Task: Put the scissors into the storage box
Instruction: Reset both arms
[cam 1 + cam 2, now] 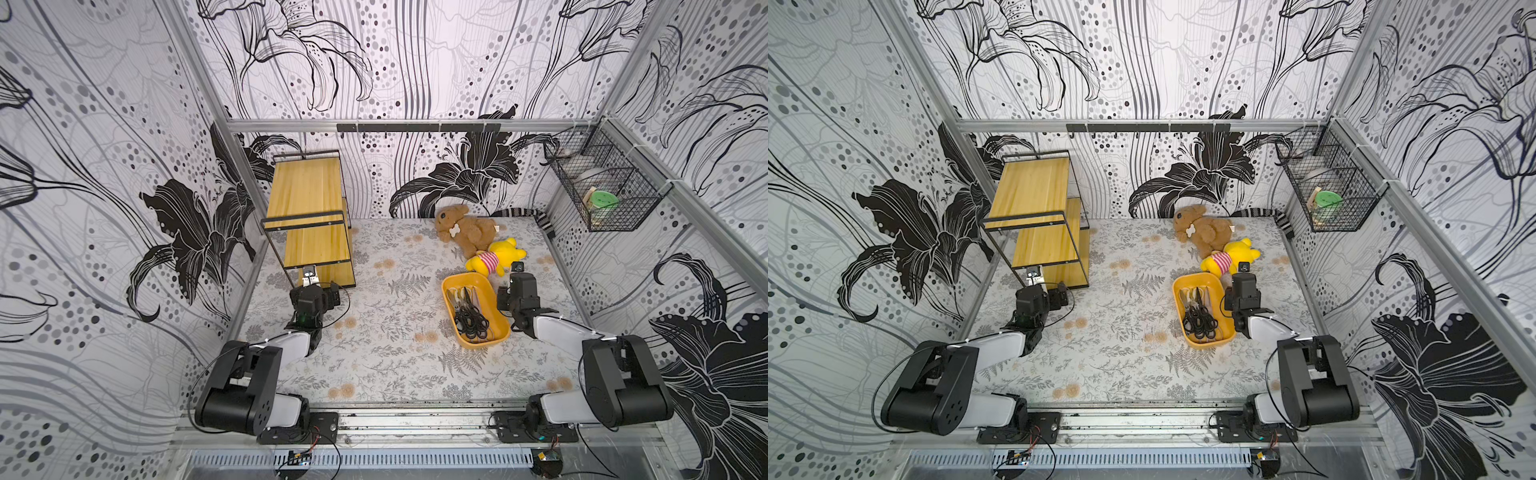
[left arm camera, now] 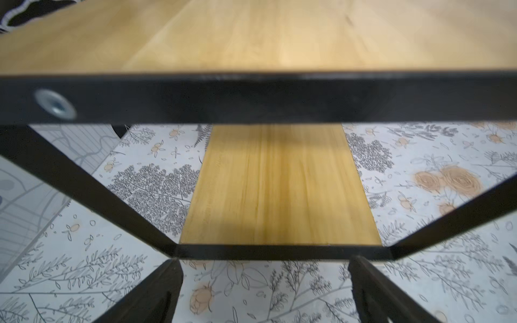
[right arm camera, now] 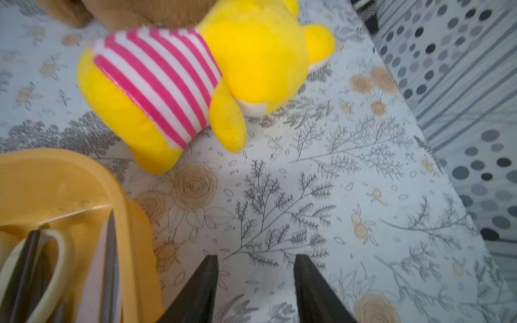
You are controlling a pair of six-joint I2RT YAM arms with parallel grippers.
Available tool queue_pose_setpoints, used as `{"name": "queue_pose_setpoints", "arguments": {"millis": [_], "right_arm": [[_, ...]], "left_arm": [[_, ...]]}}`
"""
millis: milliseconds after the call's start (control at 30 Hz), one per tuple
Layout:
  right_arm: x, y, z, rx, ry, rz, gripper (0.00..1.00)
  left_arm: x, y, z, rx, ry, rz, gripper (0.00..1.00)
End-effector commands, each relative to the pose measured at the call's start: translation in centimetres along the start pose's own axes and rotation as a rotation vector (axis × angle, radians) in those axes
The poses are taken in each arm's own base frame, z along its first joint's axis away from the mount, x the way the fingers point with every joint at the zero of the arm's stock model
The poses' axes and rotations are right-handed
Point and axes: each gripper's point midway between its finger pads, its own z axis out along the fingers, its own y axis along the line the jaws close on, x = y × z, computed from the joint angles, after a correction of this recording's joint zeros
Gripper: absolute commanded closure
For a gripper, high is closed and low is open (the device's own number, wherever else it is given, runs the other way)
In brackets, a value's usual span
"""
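Observation:
The storage box [image 1: 451, 286] is an orange-yellow tray on the right part of the flowered table, seen in both top views [image 1: 1183, 284]. Several scissors [image 1: 471, 320] lie in it, mostly black-handled, blades toward the back. The right wrist view shows the box's rim [image 3: 84, 173], a cream handle [image 3: 65, 251] and a blade [image 3: 110, 246]. My right gripper [image 3: 256, 260] hovers just right of the box, open, with only tablecloth between its fingers. My left gripper [image 2: 265, 263] is open and empty at the foot of the shelf [image 1: 309, 276], far from the box.
A yellow plush with a pink-striped shirt [image 1: 494, 255] and a brown teddy [image 1: 465, 228] lie just behind the box. The yellow wooden shelf with a black frame [image 1: 307, 195] stands at the back left. A black wire basket [image 1: 602, 191] hangs on the right wall.

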Motion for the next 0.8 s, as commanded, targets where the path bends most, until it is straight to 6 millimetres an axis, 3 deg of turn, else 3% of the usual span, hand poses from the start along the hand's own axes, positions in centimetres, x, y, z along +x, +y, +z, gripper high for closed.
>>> {"name": "queue_pose_setpoints", "arguments": {"millis": [0,133,233,367,633,733,767], "right_arm": [[-3.4,1.4,-0.8,-0.073,-0.249,-0.063,0.51],[-4.5,1.7,-1.6,-0.085,-0.370,-0.119,0.52],[-4.1,1.6,-1.2,-0.094,-0.357,-0.106,0.52],[-3.9,1.8,-2.2,-0.140,-0.395,-0.109,0.52],[-2.6,0.6,-2.7,-0.236,-0.454,-0.036,0.48],[-2.8,0.4,-2.3,-0.228,-0.439,-0.030,0.43],[-2.9,0.4,-2.4,-0.230,-0.450,-0.025,0.31]], "left_arm": [[-4.6,-0.9,0.5,0.056,-0.165,-0.036,0.03],[-4.8,-0.5,-0.9,0.071,-0.255,-0.081,0.02],[-4.6,0.5,-2.3,0.051,-0.319,-0.119,0.02],[-4.1,0.7,-3.2,0.065,-0.366,-0.110,0.02],[-4.1,0.5,-3.0,0.072,-0.357,-0.116,0.02],[-4.2,0.5,-3.0,0.072,-0.359,-0.115,0.02],[-4.1,0.5,-3.0,0.072,-0.357,-0.116,0.02]]}}
